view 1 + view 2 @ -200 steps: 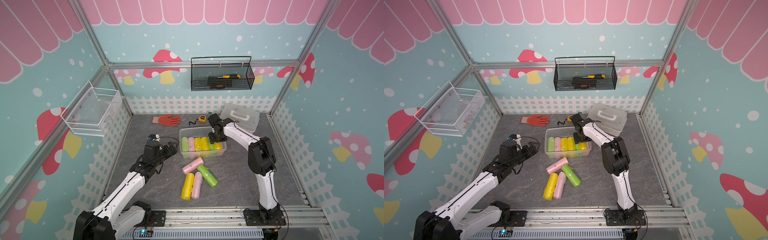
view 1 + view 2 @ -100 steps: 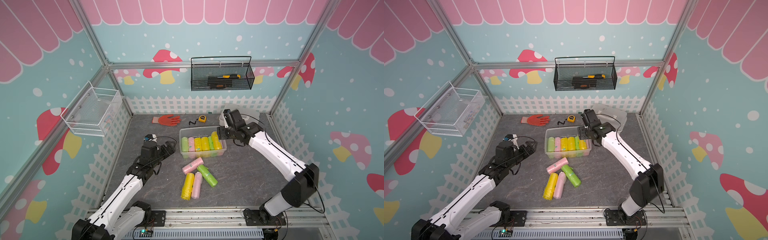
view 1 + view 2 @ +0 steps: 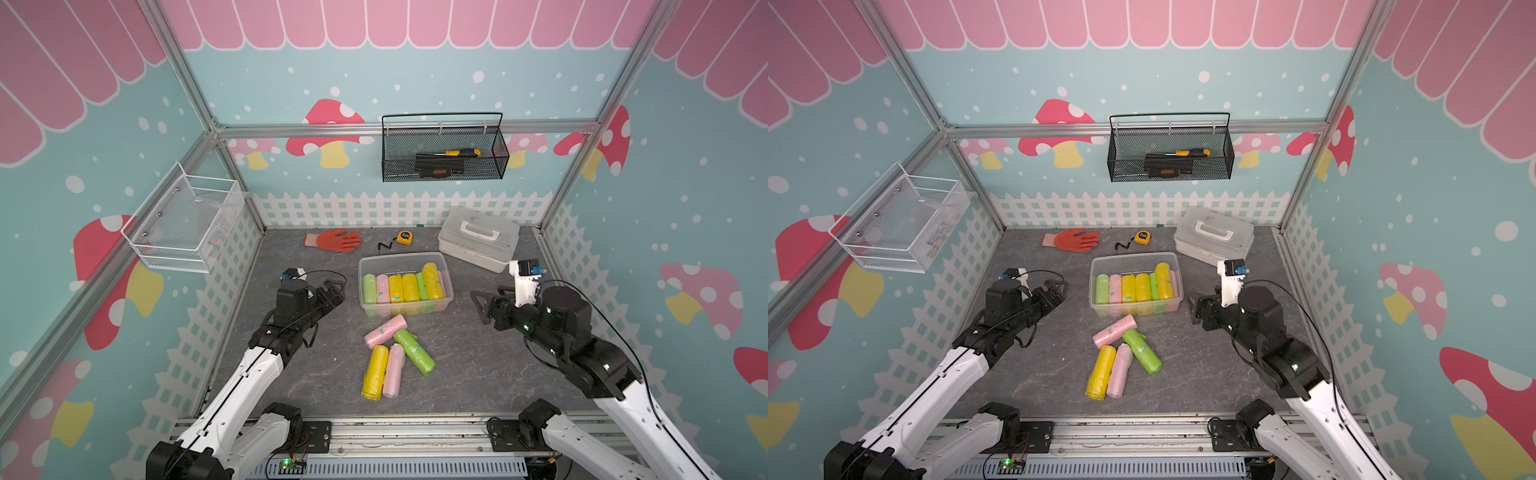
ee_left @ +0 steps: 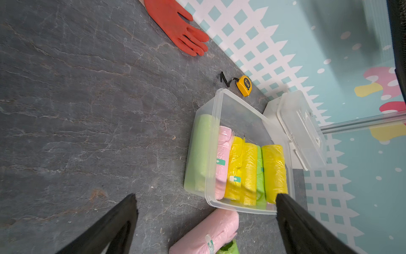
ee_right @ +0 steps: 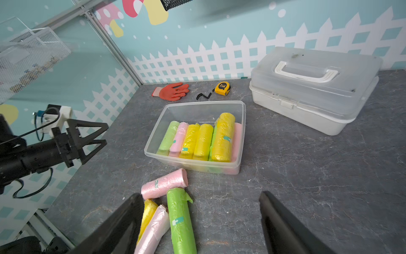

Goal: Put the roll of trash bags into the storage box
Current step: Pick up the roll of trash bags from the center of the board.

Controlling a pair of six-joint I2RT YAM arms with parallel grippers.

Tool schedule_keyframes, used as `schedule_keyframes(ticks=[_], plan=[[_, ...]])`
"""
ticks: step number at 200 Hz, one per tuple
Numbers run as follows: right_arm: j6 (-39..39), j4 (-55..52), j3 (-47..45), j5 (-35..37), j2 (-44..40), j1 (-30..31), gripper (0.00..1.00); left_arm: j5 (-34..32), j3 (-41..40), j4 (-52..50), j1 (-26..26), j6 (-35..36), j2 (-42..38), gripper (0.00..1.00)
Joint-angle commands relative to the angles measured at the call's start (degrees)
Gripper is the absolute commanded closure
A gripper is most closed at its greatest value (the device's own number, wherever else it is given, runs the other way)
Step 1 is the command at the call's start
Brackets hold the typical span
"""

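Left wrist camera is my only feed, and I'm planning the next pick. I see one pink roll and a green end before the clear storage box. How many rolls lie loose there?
Observer: Four, in front of the storage box: the pink roll, a green roll, a yellow roll and a second pink roll.
Operator: Is the other arm carrying one?
Observer: No, the right gripper is open and empty, off to the box's side.
Operator: Where are the two I can't see?
Observer: Side by side, on the green roll's left-arm side, farther from the box than the pink roll.
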Motion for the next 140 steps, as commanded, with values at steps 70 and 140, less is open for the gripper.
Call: schedule_keyframes(ticks=[70,140], plan=[[-0.3,16.2,-16.8,6.6,-5.1,0.2,0.02,3.8,2.5,-2.2,0.7,-0.1,2.0,0.02],[-0.5,11.8,-12.7,7.7,3.0,0.1,0.03,6.6,2.4,-7.5,0.4,3.0,-2.1,0.02]])
